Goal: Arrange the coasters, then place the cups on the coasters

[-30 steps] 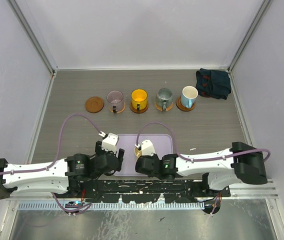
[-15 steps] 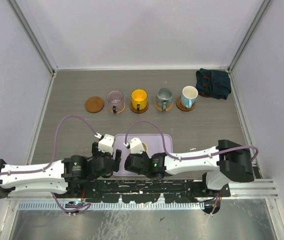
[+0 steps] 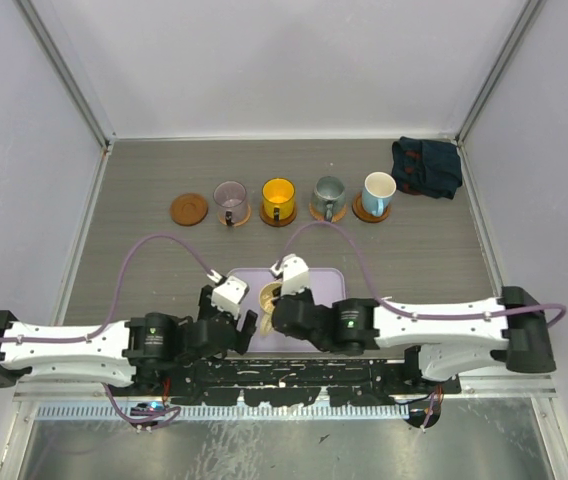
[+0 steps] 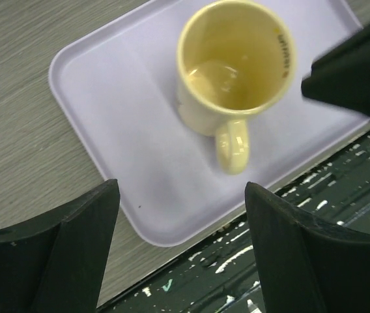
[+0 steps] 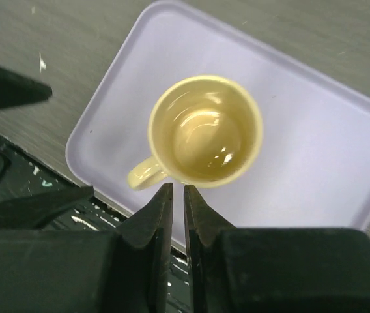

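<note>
- Left wrist: left gripper [image 4: 180, 195] spread wide, empty, above cream cup [image 4: 234, 62] on tray [image 4: 100, 91].
- Right gripper [image 5: 177, 194] closed, empty.
- Cup likely stiff, slick, breakable; take near-side handle or rim.

Seen from above, the cream ceramic mug [image 3: 269, 296] is only a pale sliver between the left arm [image 3: 174, 335] and the right arm [image 3: 364, 322]; its handle and the left part of its rim are in view. The near part of the lavender rectangular plastic tray [image 3: 326, 285] lies under those arms. Four of the brown round wood-like coasters [image 3: 289, 220] show just a thin rim beneath the cups [image 3: 329, 190].

In the left wrist view one far tray corner runs off the top edge. A blurred black wedge [image 4: 357, 72] covers the tray's right side. The print [image 4: 283, 45] inside the mug's rim is too small to read.

In the right wrist view the fingers [image 5: 149, 222] of the right gripper [image 5: 177, 189] hide the tray's near edge.
</note>
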Controlling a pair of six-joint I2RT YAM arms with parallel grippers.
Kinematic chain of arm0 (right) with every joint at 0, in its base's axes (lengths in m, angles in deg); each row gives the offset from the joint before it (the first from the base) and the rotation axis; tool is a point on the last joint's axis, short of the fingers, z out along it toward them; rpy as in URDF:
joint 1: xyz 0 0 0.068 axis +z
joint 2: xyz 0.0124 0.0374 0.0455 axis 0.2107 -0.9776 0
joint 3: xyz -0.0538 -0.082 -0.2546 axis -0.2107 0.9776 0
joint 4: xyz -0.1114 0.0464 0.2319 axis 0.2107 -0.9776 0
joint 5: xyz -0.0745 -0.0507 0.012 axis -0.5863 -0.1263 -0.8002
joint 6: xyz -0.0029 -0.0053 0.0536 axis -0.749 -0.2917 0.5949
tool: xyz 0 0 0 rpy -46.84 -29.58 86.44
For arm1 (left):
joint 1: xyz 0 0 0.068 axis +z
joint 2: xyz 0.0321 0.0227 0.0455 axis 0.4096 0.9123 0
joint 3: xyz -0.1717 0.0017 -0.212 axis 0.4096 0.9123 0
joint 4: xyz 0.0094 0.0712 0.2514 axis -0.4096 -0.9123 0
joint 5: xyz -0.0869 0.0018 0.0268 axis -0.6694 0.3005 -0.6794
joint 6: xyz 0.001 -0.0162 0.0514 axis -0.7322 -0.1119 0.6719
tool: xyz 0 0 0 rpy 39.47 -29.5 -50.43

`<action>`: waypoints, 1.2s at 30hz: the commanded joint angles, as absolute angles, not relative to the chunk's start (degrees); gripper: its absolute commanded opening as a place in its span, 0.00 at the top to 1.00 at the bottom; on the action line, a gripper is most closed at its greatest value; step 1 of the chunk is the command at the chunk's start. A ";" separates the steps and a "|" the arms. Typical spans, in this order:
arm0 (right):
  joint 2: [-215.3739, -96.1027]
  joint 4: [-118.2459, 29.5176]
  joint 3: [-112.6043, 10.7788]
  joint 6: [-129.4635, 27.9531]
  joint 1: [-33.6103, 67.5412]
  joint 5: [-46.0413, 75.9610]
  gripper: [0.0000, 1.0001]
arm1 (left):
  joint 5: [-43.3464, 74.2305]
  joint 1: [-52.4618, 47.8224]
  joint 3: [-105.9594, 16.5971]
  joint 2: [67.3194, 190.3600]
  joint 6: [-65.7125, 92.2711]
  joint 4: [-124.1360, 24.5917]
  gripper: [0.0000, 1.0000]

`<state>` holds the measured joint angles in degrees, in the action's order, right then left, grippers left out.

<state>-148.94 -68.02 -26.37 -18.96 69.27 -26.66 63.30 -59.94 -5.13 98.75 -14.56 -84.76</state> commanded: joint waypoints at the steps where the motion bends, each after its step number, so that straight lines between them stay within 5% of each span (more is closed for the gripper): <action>1: -140.74 -77.57 -27.63 -12.48 69.49 -38.24 0.81 | 60.46 -61.23 -9.43 102.14 -9.27 -77.82 0.21; 8: -135.18 -91.16 -27.92 -0.11 69.44 -48.67 0.79 | 58.98 -61.29 -13.31 111.46 -8.05 -77.05 0.20; 15: -130.23 -89.83 -24.72 1.80 69.49 -50.77 0.77 | 60.12 -61.25 -18.79 120.02 -10.83 -81.23 0.19; 36: -130.45 -90.86 -23.92 1.35 69.49 -52.75 0.73 | 51.22 -49.22 -19.60 131.10 -11.21 -77.81 0.38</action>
